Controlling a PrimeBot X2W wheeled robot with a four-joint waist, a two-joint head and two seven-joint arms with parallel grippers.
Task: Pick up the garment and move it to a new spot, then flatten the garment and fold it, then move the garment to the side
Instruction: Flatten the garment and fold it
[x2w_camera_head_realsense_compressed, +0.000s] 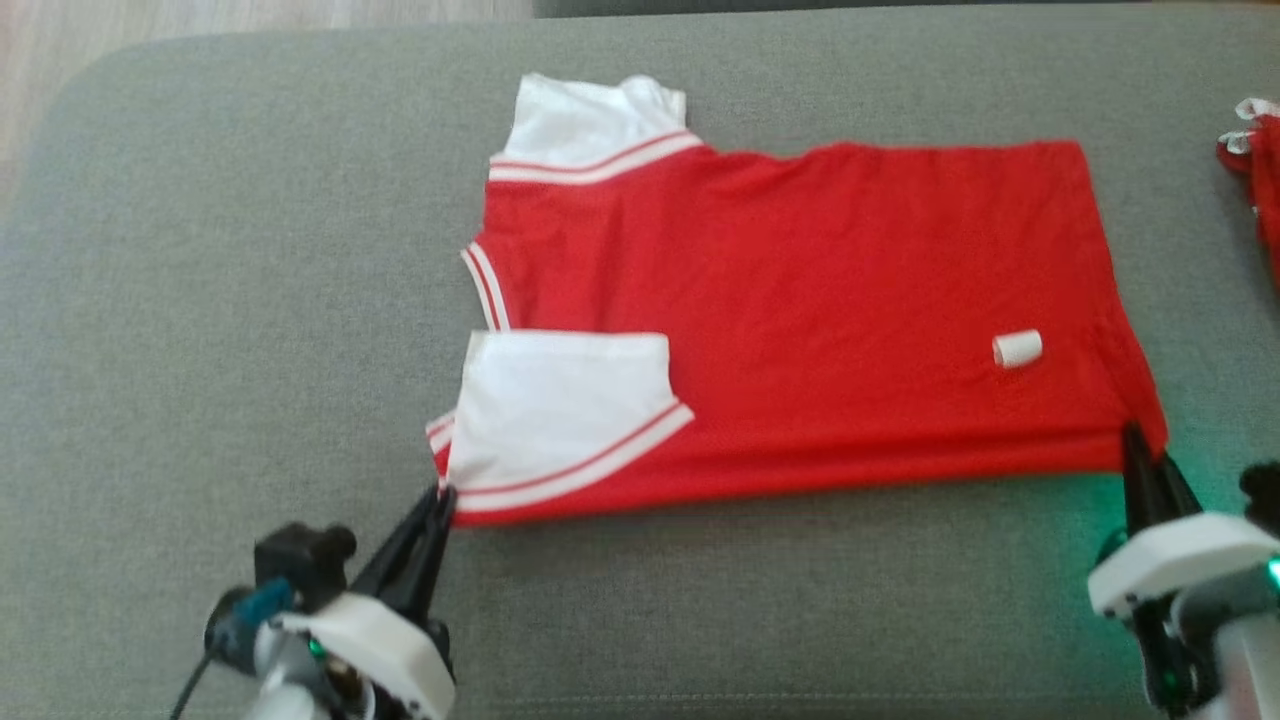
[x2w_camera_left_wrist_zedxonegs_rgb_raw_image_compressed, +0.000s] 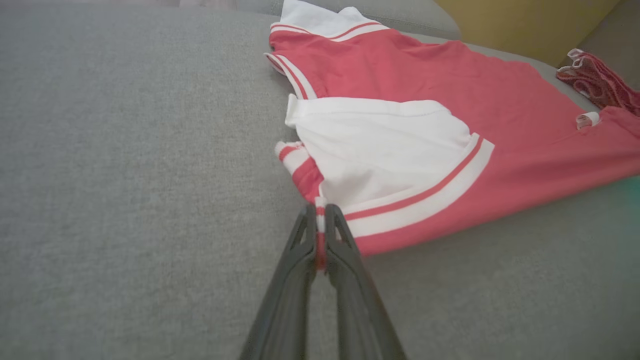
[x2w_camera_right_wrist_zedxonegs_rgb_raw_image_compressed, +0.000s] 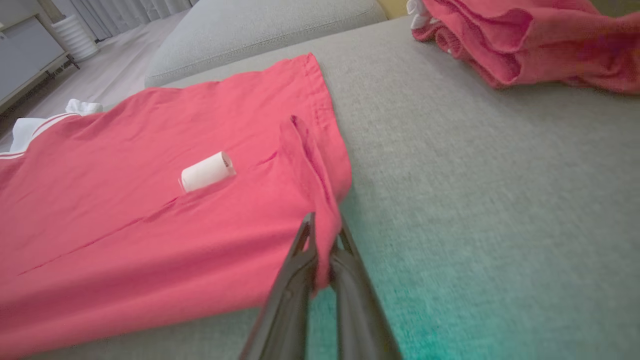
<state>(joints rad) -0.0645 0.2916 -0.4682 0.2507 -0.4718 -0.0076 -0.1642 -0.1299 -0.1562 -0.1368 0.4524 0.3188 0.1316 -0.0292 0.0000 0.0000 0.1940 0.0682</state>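
Note:
A red garment (x2w_camera_head_realsense_compressed: 800, 300) with white sleeves and red-and-white striped trim lies spread flat on the grey cushion (x2w_camera_head_realsense_compressed: 250, 300), collar end to the left, only the near sleeve folded in over the body. My left gripper (x2w_camera_head_realsense_compressed: 440, 497) is shut on the garment's near left corner (x2w_camera_left_wrist_zedxonegs_rgb_raw_image_compressed: 320, 235), by the white sleeve (x2w_camera_left_wrist_zedxonegs_rgb_raw_image_compressed: 380, 145). My right gripper (x2w_camera_head_realsense_compressed: 1135, 440) is shut on the near right hem corner (x2w_camera_right_wrist_zedxonegs_rgb_raw_image_compressed: 327, 235). A small white rolled tag (x2w_camera_head_realsense_compressed: 1017, 349) sticks up from the red cloth (x2w_camera_right_wrist_zedxonegs_rgb_raw_image_compressed: 150, 210) near the hem.
Another crumpled red cloth (x2w_camera_head_realsense_compressed: 1255, 160) lies at the cushion's right edge; the right wrist view shows the red cloth (x2w_camera_right_wrist_zedxonegs_rgb_raw_image_compressed: 525, 40) piled. Bare grey cushion stretches left and in front of the garment. Wooden floor (x2w_camera_head_realsense_compressed: 150, 20) shows beyond the far left corner.

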